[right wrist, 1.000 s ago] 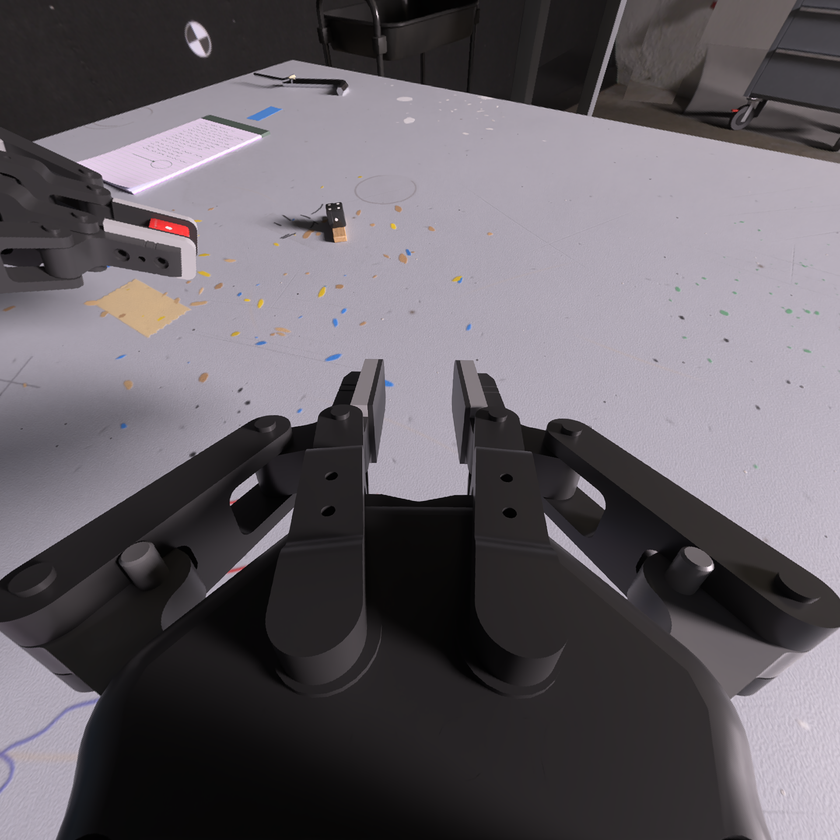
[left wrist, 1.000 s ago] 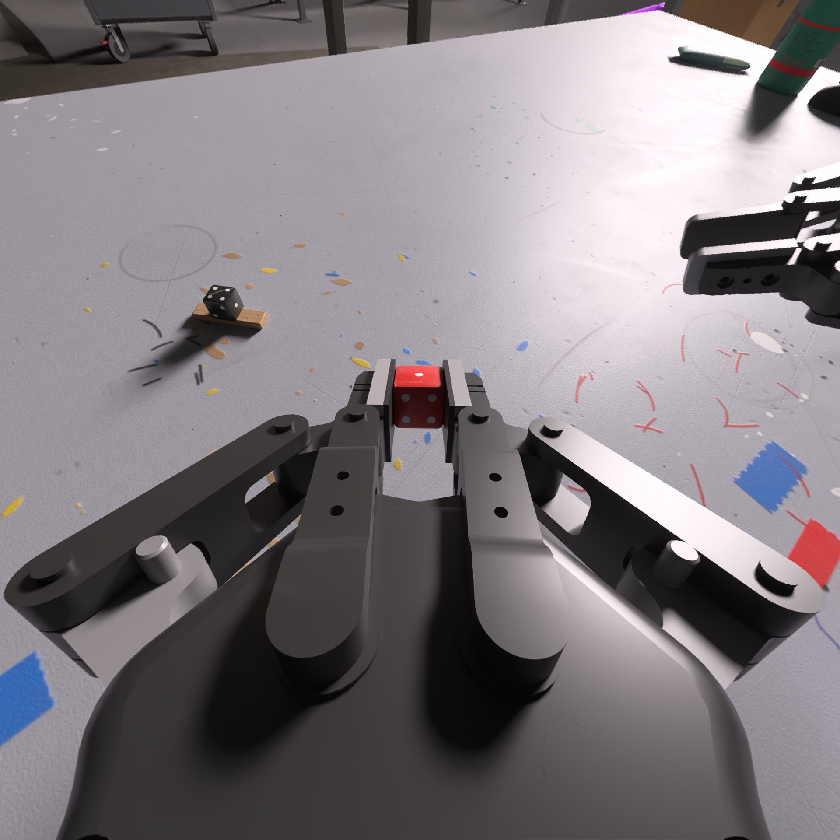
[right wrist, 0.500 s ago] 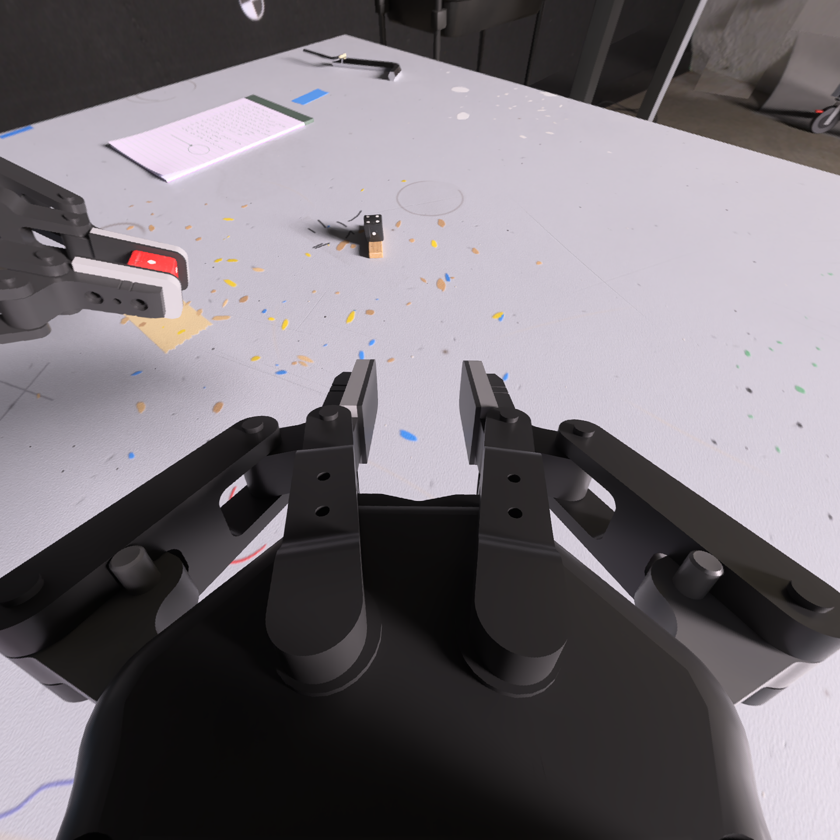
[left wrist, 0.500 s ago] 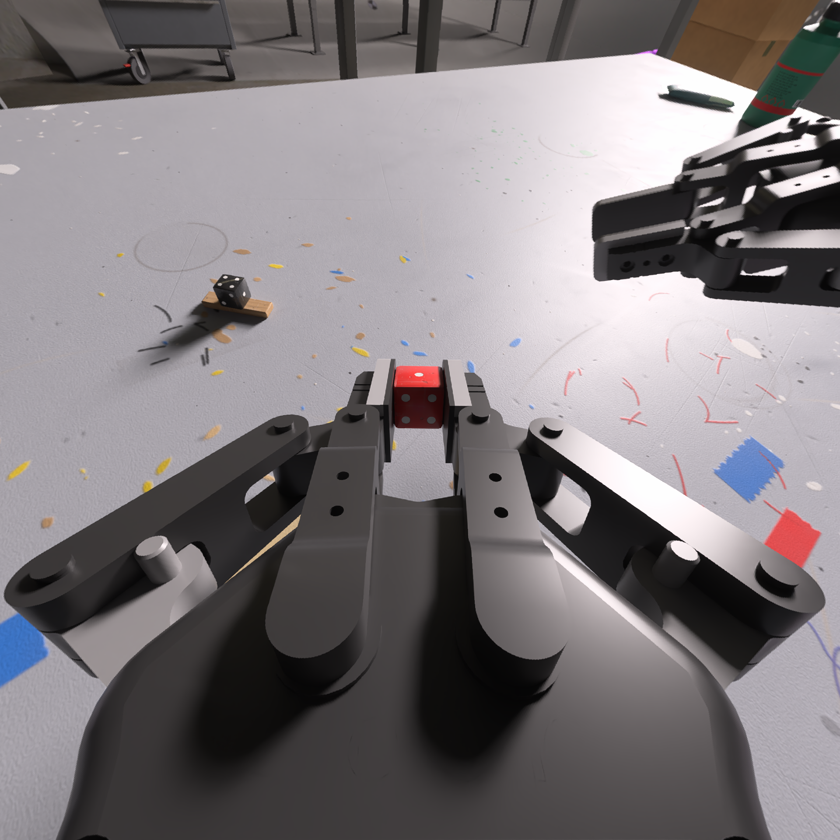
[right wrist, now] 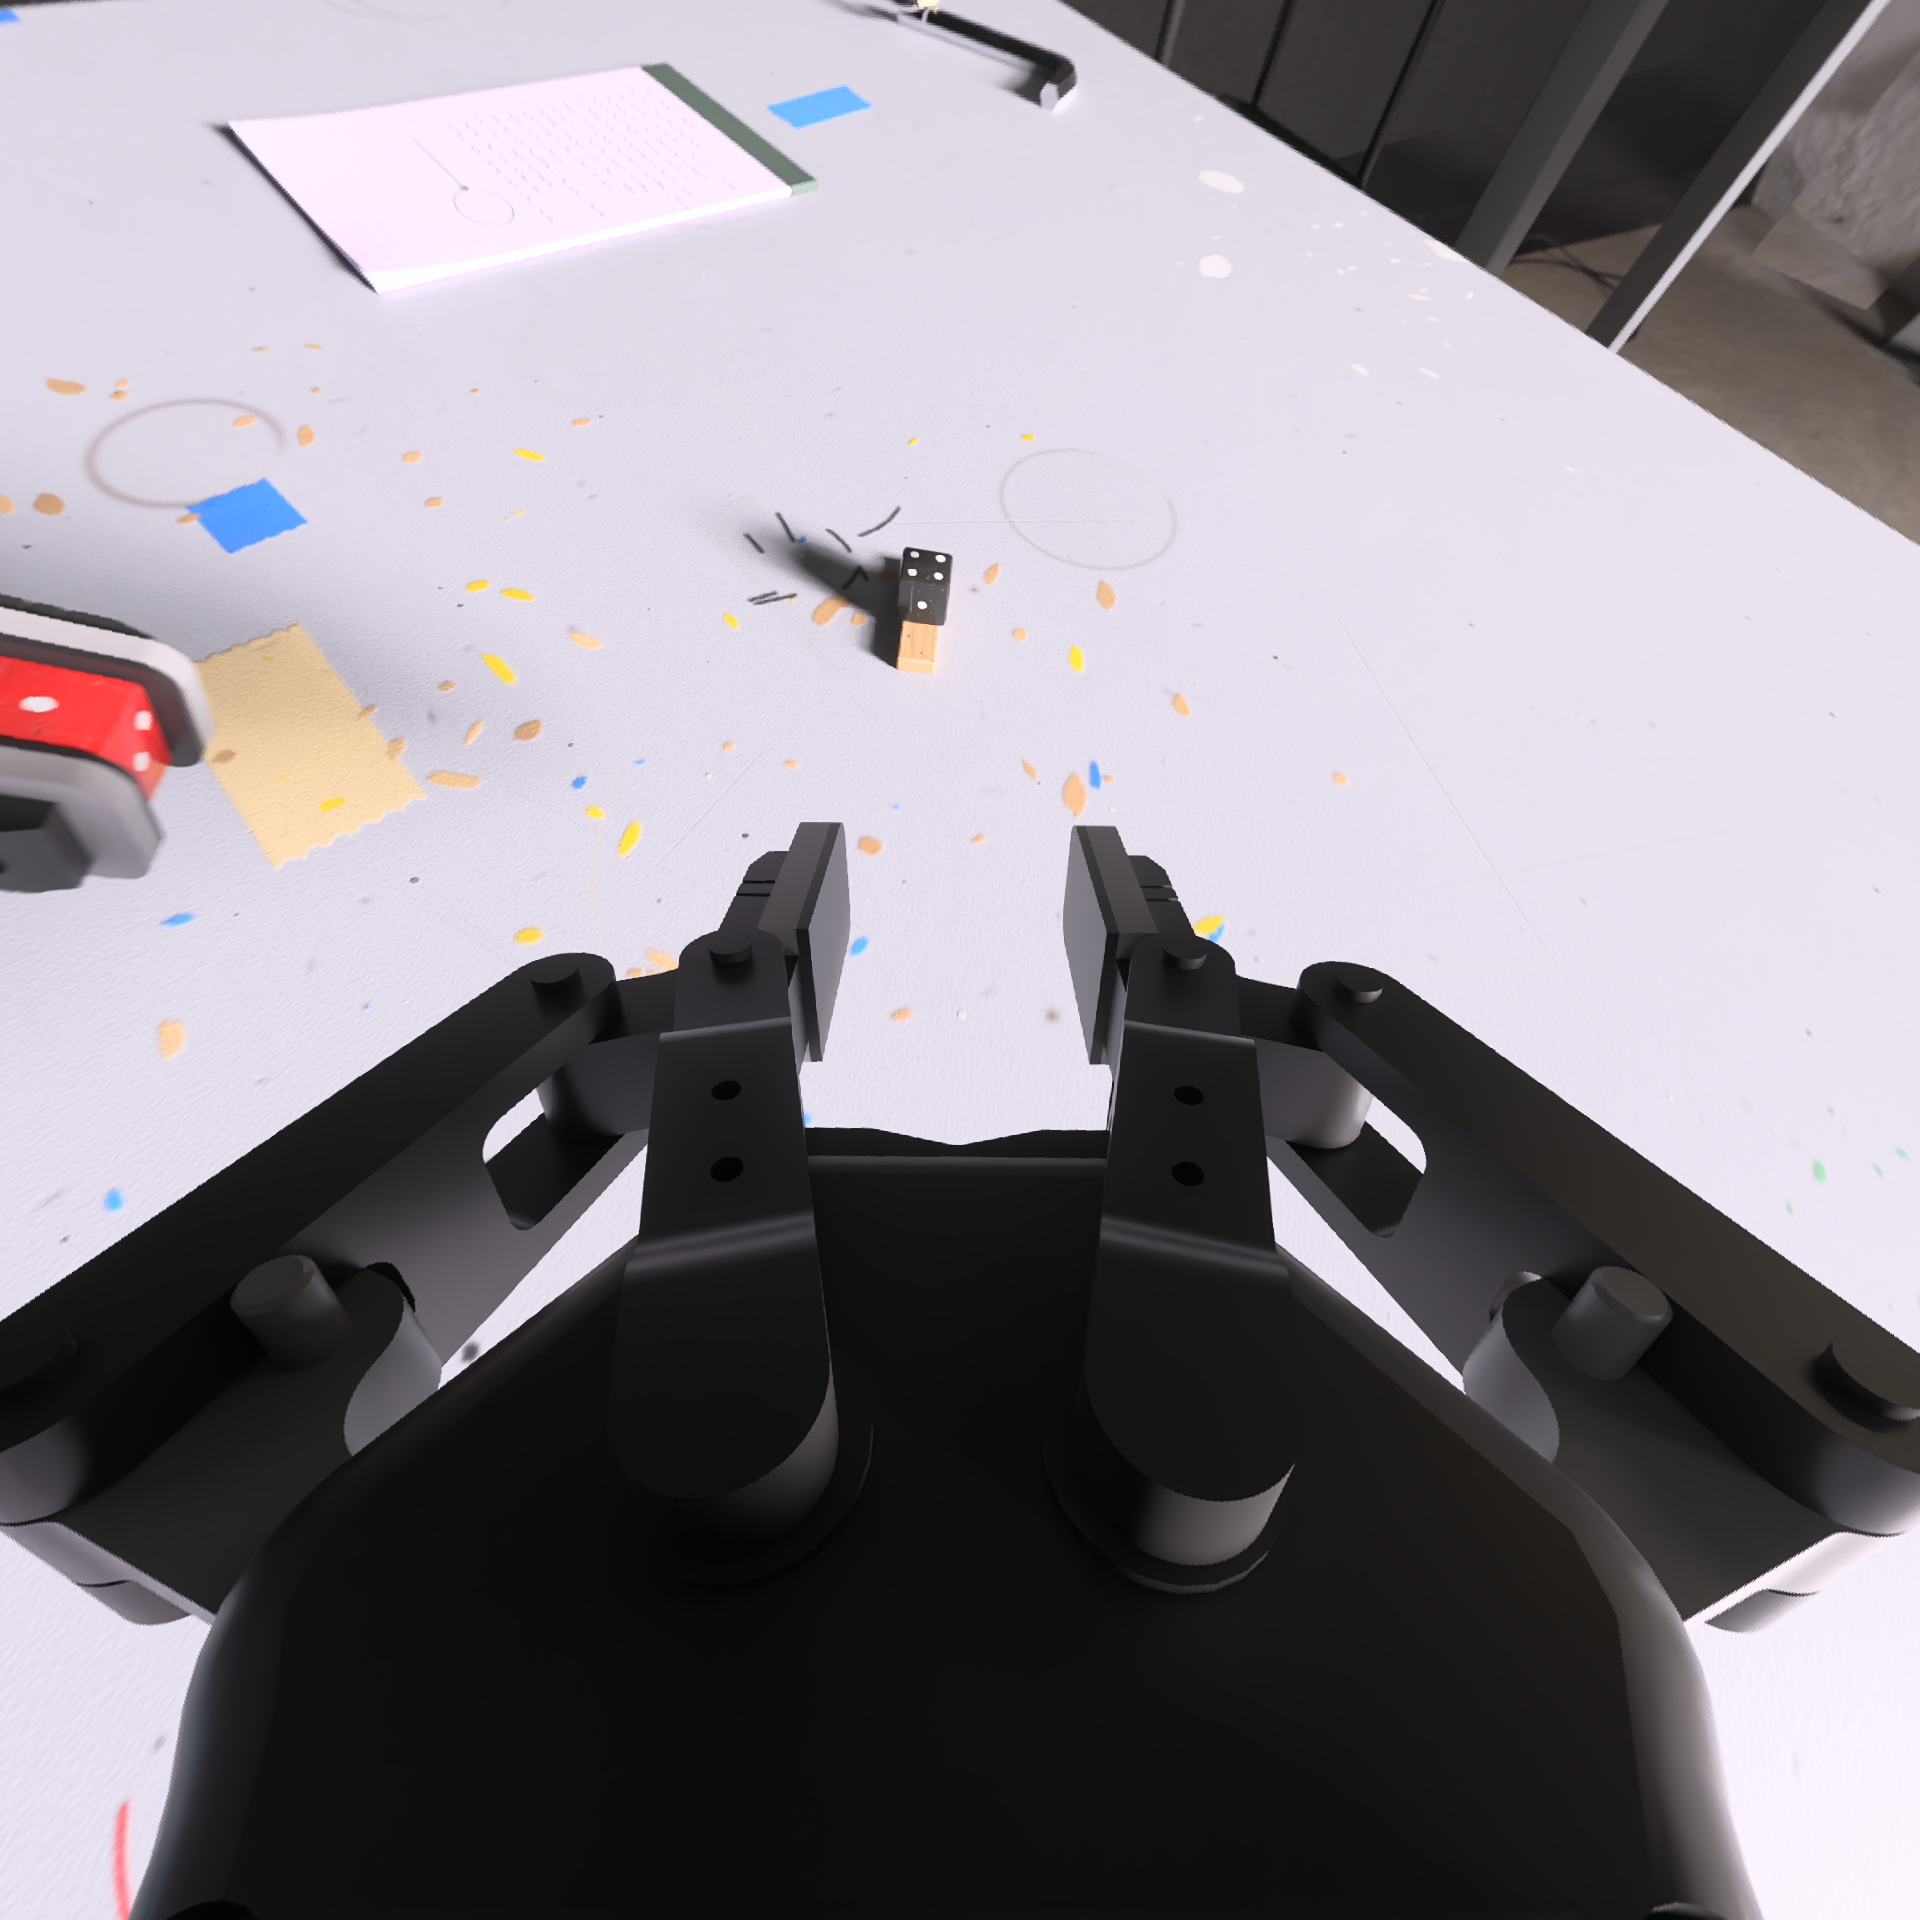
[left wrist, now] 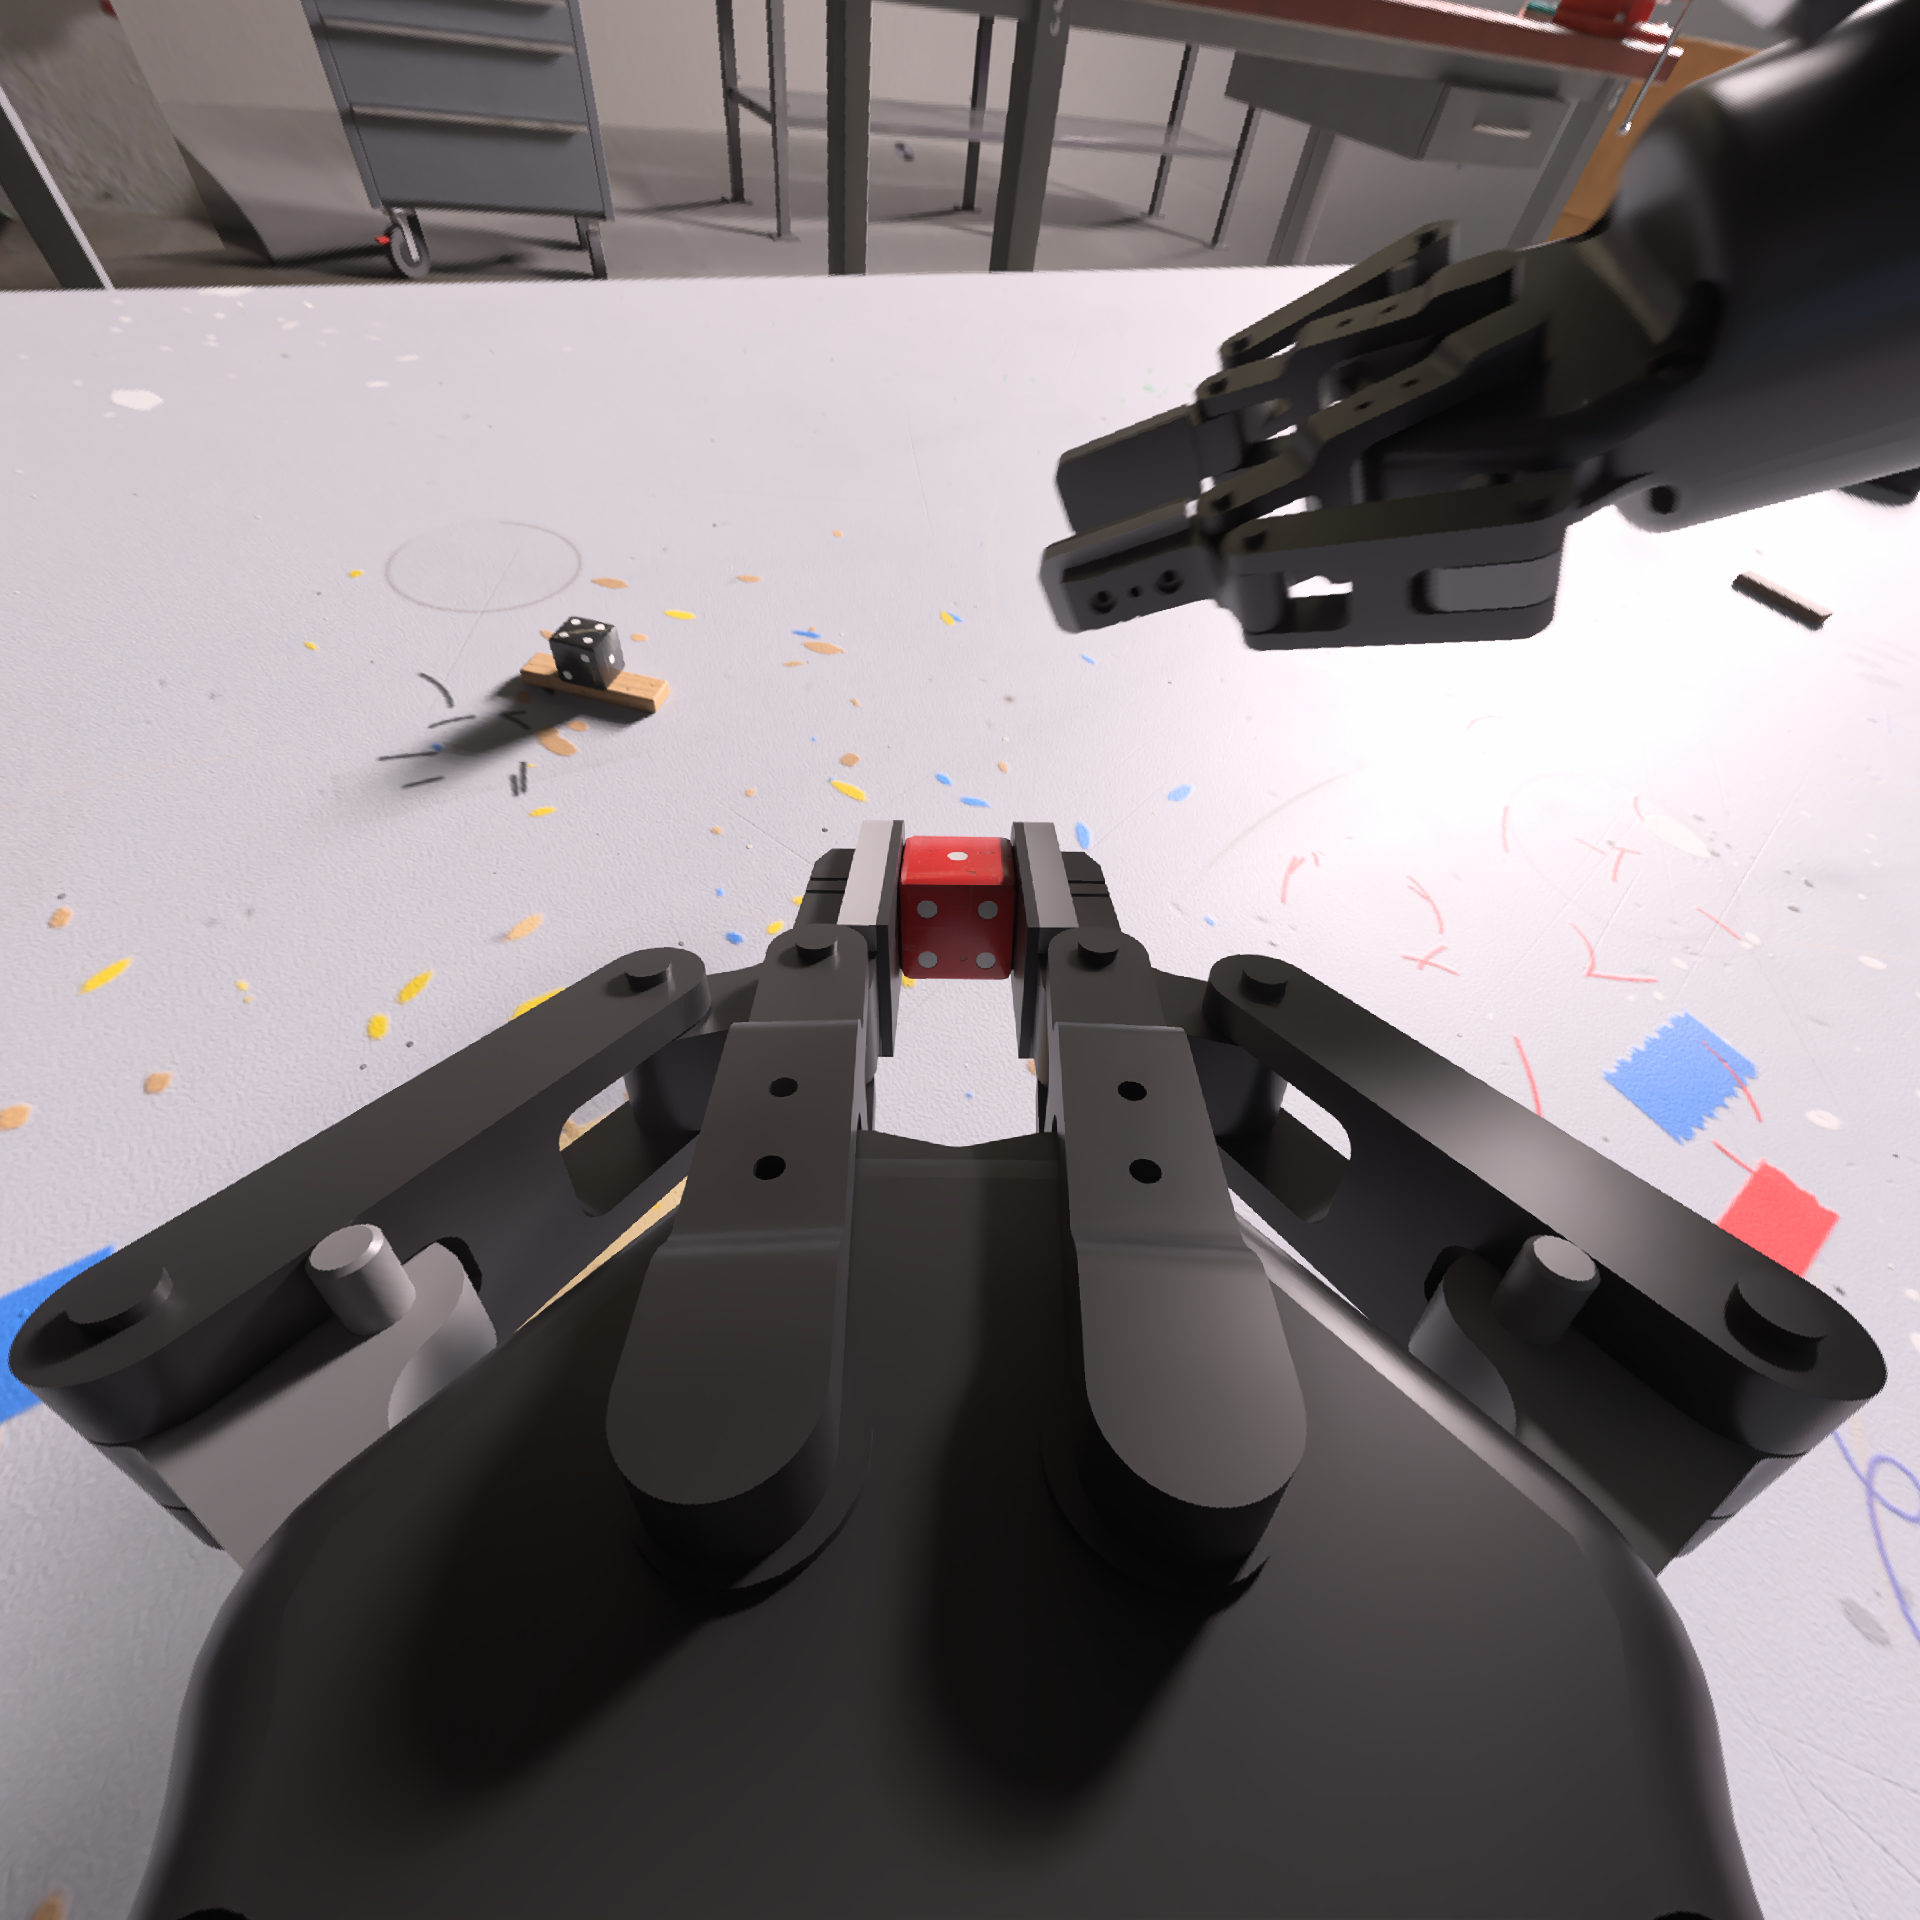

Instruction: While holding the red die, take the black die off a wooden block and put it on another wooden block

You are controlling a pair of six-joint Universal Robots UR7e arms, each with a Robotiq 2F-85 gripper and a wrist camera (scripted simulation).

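Observation:
My left gripper [left wrist: 956,883] is shut on the red die [left wrist: 954,914] and holds it above the table; it also shows at the left edge of the right wrist view [right wrist: 83,727]. The black die [left wrist: 585,650] sits on a thin wooden block [left wrist: 597,686] on the table, ahead and to the left in the left wrist view. In the right wrist view the black die [right wrist: 923,584] and its block [right wrist: 915,644] lie straight ahead. My right gripper [right wrist: 956,914] is open and empty, above the table and short of the die; it also shows at the upper right of the left wrist view [left wrist: 1122,540].
A white notepad [right wrist: 520,171] and a black tool [right wrist: 997,52] lie at the far side of the grey table [right wrist: 1455,727]. A tan patch [right wrist: 301,748] and blue tape [right wrist: 247,512] mark the surface. A small dark bar [left wrist: 1779,601] lies at the right. The table edge [right wrist: 1558,312] runs at the right.
My right gripper has moved closer to the black die and opened a little wider. My left gripper still holds the red die and has tilted up, showing more of the room.

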